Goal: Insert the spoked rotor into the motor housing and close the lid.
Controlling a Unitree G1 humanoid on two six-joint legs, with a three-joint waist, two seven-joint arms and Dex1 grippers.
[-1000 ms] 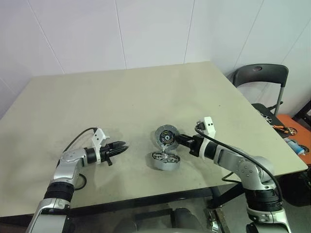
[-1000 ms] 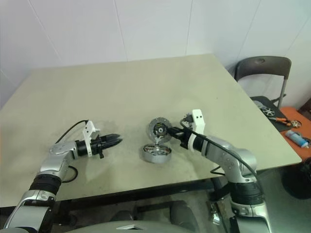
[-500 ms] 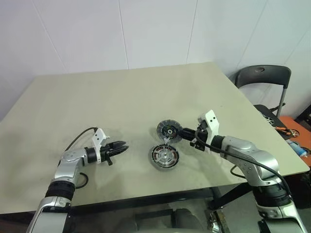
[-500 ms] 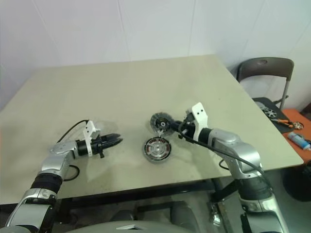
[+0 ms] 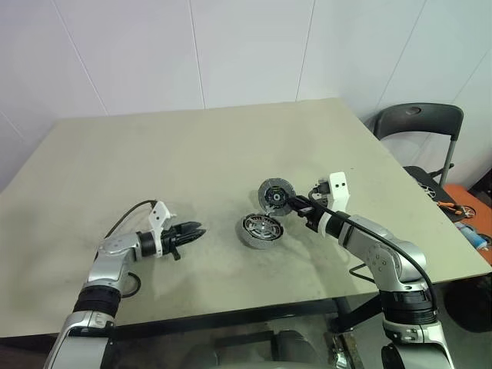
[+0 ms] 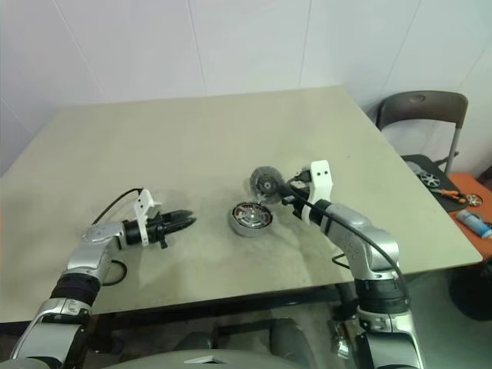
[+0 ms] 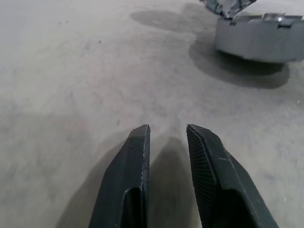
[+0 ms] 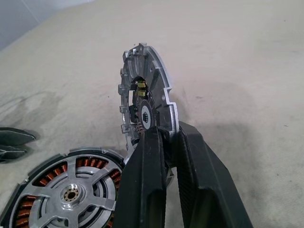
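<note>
Lid [image 8: 145,102] closing is being carried out: the disc is being gripped on edge by the right tool [image 8: 166,142], just beside the motor housing [image 5: 261,229] on the desk [image 5: 192,161], where the spoked rotor [image 8: 71,194] is already seated. Next, the lid probably needs laying flat and centring over the housing, while the left tool [image 7: 166,135], slightly parted and empty, is being kept well apart.

Lid [image 8: 145,102] pinched in the black-fingered right gripper [image 8: 167,137] is grey with a ribbed rim and dark centre – little brass bits inside. Just below the claw, the silver motor housing [image 8: 66,190] shows copper-orange windings behind the pale spoked rotor [image 8: 73,194] – table [image 5: 154,161] plain beige.
</note>
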